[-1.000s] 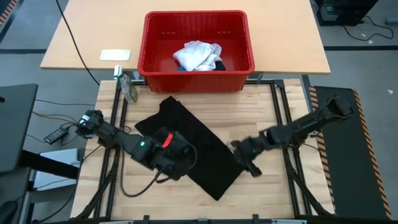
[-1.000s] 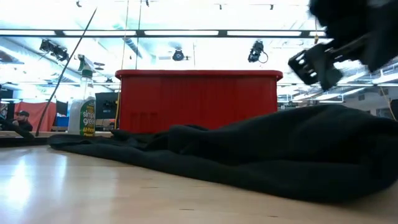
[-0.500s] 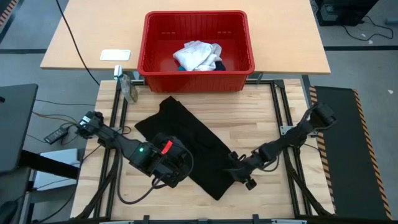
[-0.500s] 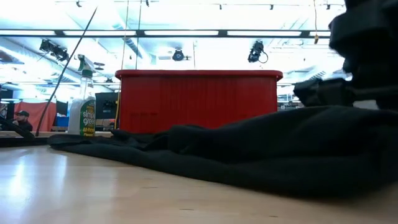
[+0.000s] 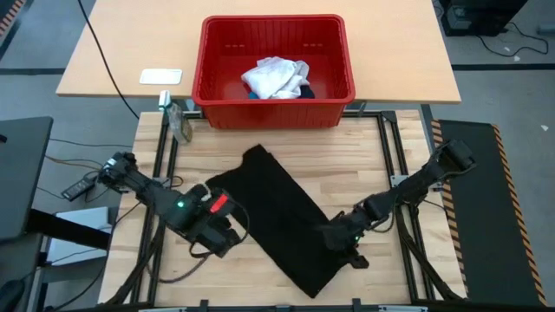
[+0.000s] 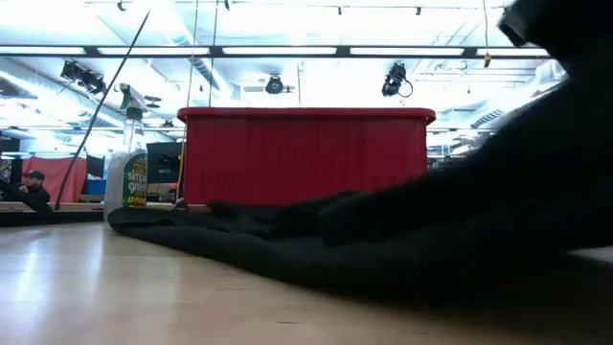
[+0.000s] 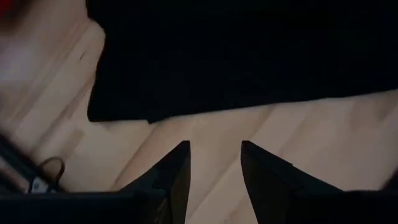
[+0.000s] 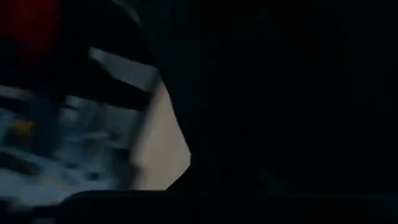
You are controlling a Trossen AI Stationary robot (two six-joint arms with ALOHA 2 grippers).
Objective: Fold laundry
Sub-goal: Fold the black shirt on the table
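On the left we see the left gripper [image 5: 227,232] high over the wooden table [image 5: 364,165], its fingers [image 7: 176,171] parted with nothing between them, just beside the black shirt's [image 5: 282,217] left edge. The shirt lies spread diagonally across the table's middle. On its right edge, the right gripper [image 5: 334,236] is clamped shut on the cloth.

We count one black shirt [image 5: 282,217] on the table [image 5: 364,165], one red basket [image 5: 274,71], one white garment [image 5: 274,76] inside it, one spray bottle [image 5: 178,121], two arms, two claws, left claw [image 5: 227,236], right claw [image 5: 340,238].
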